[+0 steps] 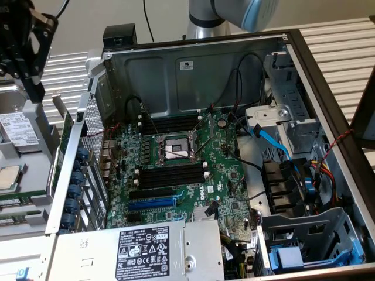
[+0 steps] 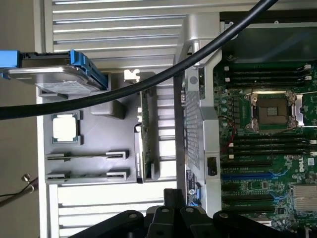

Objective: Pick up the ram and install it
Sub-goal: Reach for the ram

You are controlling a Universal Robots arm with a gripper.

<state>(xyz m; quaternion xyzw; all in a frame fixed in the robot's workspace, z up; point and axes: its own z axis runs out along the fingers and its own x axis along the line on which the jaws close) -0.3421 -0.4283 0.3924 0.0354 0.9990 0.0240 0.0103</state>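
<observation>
The jaws hang pressed together and empty above the ram (image 2: 84, 155), which rests in the grey tray (image 2: 99, 136) below them; coming down unopened, they would probably strike its edge, not straddle it.

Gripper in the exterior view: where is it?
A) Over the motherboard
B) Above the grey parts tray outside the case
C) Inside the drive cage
B: the gripper hangs above the grey parts tray at the exterior view's left, outside the computer case.
</observation>
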